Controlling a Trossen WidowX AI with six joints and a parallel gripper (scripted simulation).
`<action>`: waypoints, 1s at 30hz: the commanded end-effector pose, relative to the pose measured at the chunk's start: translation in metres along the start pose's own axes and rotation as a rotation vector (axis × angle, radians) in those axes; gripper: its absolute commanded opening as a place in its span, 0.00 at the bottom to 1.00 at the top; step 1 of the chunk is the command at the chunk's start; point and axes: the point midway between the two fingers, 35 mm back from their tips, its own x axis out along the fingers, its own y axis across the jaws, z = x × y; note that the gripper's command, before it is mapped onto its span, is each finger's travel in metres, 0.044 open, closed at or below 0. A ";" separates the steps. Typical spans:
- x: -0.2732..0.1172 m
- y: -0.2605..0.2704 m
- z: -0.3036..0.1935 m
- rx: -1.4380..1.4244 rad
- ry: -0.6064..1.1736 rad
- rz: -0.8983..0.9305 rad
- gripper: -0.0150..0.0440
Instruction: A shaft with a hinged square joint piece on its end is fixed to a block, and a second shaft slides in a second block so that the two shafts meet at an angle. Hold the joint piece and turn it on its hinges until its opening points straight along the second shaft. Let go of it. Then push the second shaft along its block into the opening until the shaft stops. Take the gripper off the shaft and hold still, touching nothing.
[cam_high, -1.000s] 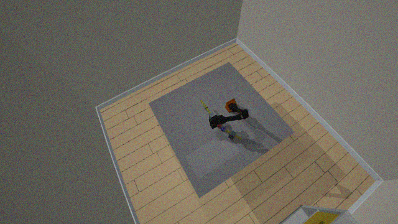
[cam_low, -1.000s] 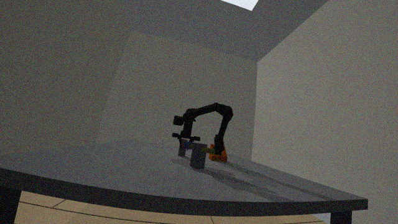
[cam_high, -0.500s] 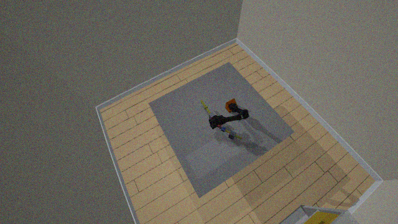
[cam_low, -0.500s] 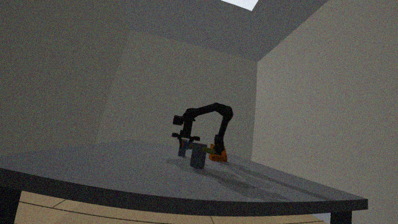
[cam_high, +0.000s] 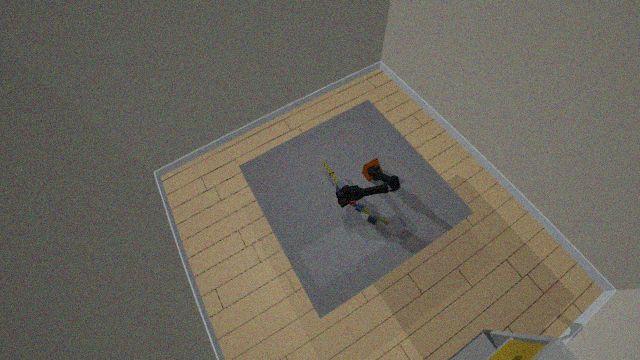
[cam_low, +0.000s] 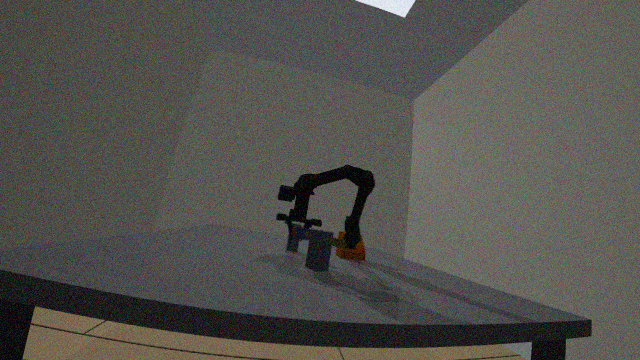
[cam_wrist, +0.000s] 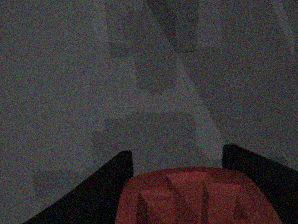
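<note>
Joint piece gripped, shafts angled

Gripper (cam_high: 346, 197) (cam_low: 299, 229) (cam_wrist: 177, 157) clamped on red joint piece (cam_high: 353, 203) (cam_low: 294, 231), at near shaft's (cam_high: 366, 212) inner end. Far shaft (cam_high: 330, 172) points toward gripper, skewed from near shaft. Opening's aim unreadable; likely still needs checking along far shaft.

Grey tabletop (cam_high: 330, 255) (cam_low: 150, 280); on it, grey block (cam_low: 318, 252) and arm's orange base (cam_high: 370, 169) (cam_low: 351, 254), apart.
</note>
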 end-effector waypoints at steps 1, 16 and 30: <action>0.000 0.000 0.000 0.001 0.001 0.000 0.68; 0.000 0.000 0.000 0.001 0.001 0.000 1.00; -0.028 0.000 0.002 0.005 0.126 0.002 1.00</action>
